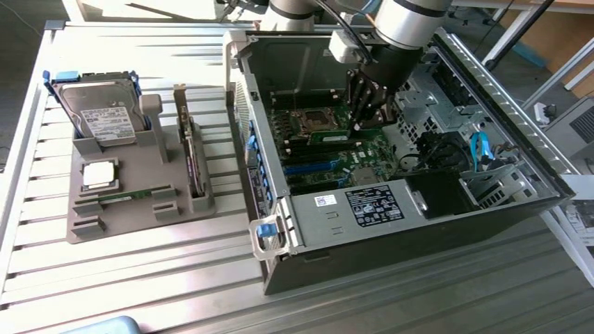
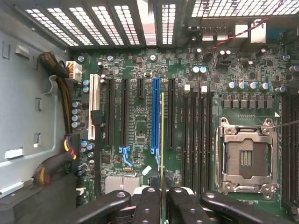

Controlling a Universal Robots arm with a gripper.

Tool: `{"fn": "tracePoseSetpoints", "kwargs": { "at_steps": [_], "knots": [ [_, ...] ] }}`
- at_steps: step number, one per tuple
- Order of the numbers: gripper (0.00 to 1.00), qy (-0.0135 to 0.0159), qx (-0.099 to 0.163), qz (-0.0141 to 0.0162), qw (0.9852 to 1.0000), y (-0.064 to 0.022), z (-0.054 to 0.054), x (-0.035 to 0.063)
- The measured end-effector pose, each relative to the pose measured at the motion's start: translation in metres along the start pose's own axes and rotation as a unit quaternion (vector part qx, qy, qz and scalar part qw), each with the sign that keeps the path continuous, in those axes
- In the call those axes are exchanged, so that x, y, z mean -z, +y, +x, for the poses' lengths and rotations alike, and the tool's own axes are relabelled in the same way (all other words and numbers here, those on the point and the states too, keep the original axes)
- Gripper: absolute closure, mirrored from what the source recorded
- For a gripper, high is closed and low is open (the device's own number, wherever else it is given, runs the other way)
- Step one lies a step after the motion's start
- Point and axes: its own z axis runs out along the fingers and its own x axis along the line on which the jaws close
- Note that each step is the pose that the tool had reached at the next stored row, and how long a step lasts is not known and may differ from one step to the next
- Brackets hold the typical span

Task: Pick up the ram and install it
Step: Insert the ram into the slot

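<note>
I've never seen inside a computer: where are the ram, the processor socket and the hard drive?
ram (image 2: 162, 140), wrist view, its thin edge.
processor socket (image 2: 246, 157), wrist view, its open centre.
hard drive (image 1: 100, 115), exterior view, its labelled face.

Hidden bits
The ram (image 2: 162, 140) shows only its thin edge, and its near end hides inside the claw (image 2: 162, 198).
</note>
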Motion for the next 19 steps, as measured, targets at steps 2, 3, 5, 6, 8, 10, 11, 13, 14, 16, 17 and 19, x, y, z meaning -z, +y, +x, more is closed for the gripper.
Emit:
{"fn": "tracePoseSetpoints", "kwargs": {
  "at_steps": [2,3,5,6,8,10,11,13,14,16,17,19],
  "knots": [
    [0.86,0.0001,0.0,0.0,1.0,0.0032,-0.004,-0.0064],
    [0.86,0.0001,0.0,0.0,1.0,0.0032,-0.006,-0.0097],
    [0.86,0.0,0.0,0.0,1.0,0.0029,-0.01,-0.0133],
    [0.86,0.0,0.0,0.0,1.0,0.0026,-0.013,-0.0153],
    [0.86,0.0,0.0,0.0,1.0,0.0023,-0.017,-0.0186],
    [0.86,-0.0001,0.0,0.0,1.0,0.0019,-0.02,-0.0223],
    [0.86,0.0,0.0,0.0,1.0,0.0018,-0.021,-0.0239],
    [0.86,0.0,0.0,0.0,1.0,0.0015,-0.024,-0.0274],
    [0.86,0.0001,0.0,0.0,1.0,0.0013,-0.025,-0.0289],
    [0.86,0.0,0.0,0.0,1.0,0.0011,-0.027,-0.0314],
    [0.86,0.0001,0.001,0.0,1.0,0.001,-0.028,-0.0326],
    [0.86,0.0,0.001,0.0001,1.0,0.001,-0.03,-0.0343]
  ]
}}
